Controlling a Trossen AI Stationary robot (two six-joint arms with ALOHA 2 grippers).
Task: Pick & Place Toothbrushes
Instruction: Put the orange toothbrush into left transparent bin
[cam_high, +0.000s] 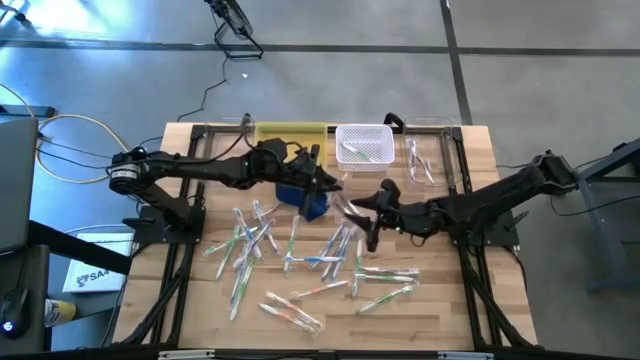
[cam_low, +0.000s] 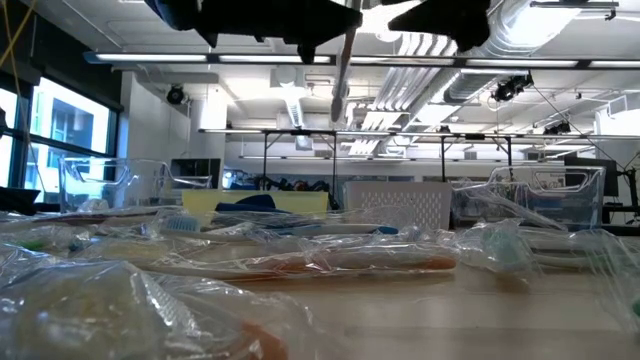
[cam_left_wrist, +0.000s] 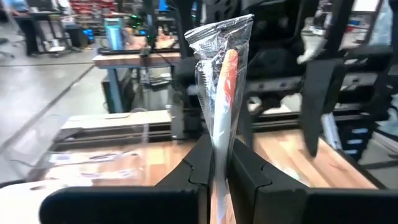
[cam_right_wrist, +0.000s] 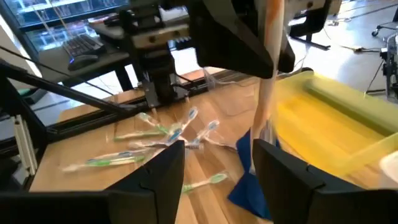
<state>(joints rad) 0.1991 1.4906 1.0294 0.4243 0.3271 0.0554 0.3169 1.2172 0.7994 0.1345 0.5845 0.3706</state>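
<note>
We see the left gripper (cam_left_wrist: 221, 168) clamped on 1 wrapped toothbrush (cam_left_wrist: 221, 81) mid-table for a handover, while the right gripper (cam_right_wrist: 217, 165) stands open, holding nothing.

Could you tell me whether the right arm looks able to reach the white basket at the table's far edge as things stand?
Probably yes: the right claw is open and empty, and the white basket sits just beyond it. The left claw, holding a wrapped toothbrush, hangs close beside that path.
</note>
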